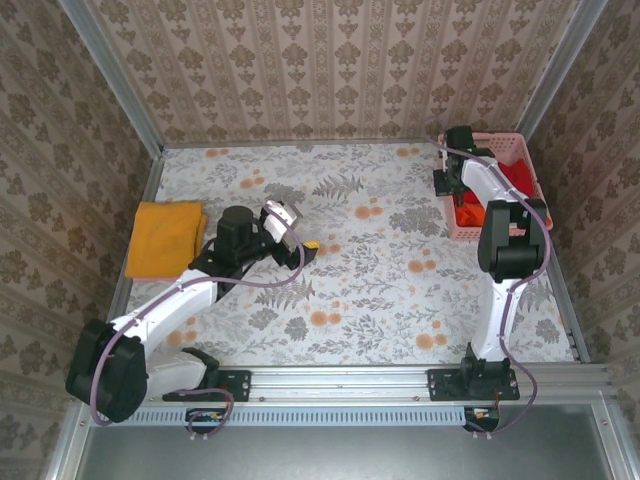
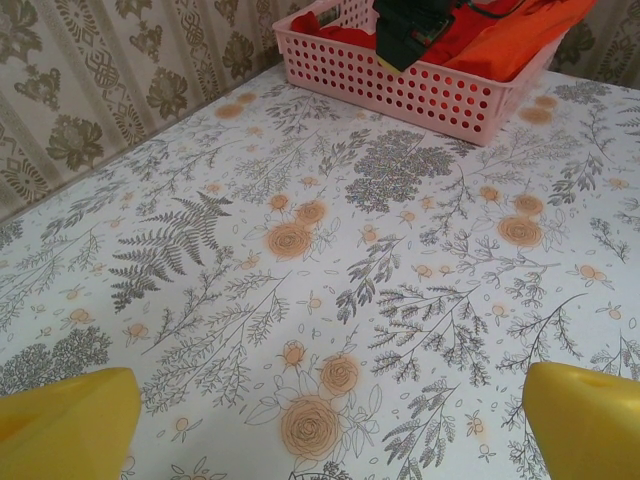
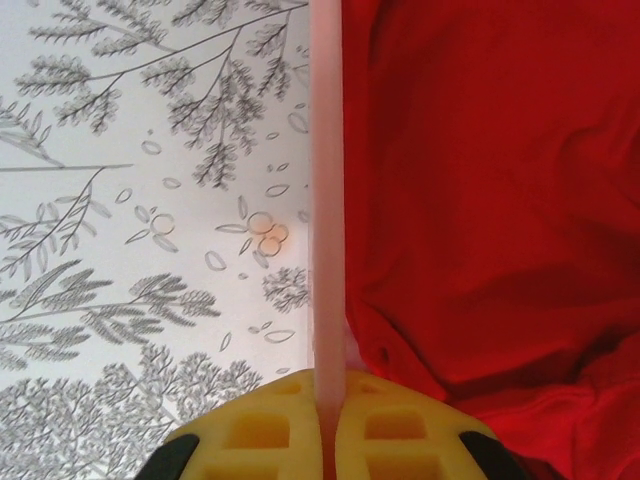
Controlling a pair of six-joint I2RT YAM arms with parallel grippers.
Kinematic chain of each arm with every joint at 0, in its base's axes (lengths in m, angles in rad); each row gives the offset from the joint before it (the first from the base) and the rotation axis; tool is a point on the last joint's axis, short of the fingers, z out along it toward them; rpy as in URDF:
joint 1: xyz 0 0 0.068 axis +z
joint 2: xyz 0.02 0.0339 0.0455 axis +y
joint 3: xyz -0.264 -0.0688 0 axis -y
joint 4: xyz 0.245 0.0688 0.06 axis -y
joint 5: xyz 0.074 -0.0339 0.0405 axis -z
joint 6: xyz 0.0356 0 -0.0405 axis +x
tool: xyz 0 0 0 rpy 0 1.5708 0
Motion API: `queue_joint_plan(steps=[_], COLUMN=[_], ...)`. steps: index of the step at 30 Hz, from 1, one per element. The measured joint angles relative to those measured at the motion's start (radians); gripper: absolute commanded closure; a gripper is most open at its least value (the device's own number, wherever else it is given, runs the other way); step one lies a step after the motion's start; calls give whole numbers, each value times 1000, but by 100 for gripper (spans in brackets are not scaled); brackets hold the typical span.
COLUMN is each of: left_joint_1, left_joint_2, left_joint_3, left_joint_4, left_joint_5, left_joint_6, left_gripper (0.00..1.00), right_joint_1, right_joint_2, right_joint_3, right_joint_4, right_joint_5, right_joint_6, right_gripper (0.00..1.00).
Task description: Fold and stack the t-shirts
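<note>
One red t-shirt (image 3: pixel 500 200) lies just inside the pink basket (image 3: pixel 328 180) wall that the right gripper (image 3: pixel 325 425) pinches; the left gripper (image 2: pixel 325 430), spread wide, hangs well apart.

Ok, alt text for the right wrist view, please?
The yellow right fingers are pinched shut on the thin rim of the pink basket, seen from above. A red t-shirt lies crumpled inside it on the right; the floral tabletop is on the left.
</note>
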State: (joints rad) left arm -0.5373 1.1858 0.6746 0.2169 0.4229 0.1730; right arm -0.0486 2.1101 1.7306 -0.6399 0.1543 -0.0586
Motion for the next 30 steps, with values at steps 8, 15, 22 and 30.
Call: queue_joint_plan(steps=[8, 15, 22, 30], left_joint_1=[0, 0, -16, -45], left_joint_2=[27, 44, 69, 113], left_joint_3=[11, 30, 37, 72], left_joint_4=[0, 7, 32, 45], left_joint_5=[8, 23, 32, 51], left_joint_6=[0, 0, -1, -1], left_gripper=[0, 0, 0, 0], right_joint_1=[-40, -41, -47, -147], right_joint_2=[18, -38, -364, -384], right_joint_3=[27, -23, -267, -299], right_joint_4=[-5, 44, 192, 239], right_joint_5=[-5, -51, -46, -29], right_joint_6=[-33, -24, 171, 354], right_gripper=[82, 34, 26, 26])
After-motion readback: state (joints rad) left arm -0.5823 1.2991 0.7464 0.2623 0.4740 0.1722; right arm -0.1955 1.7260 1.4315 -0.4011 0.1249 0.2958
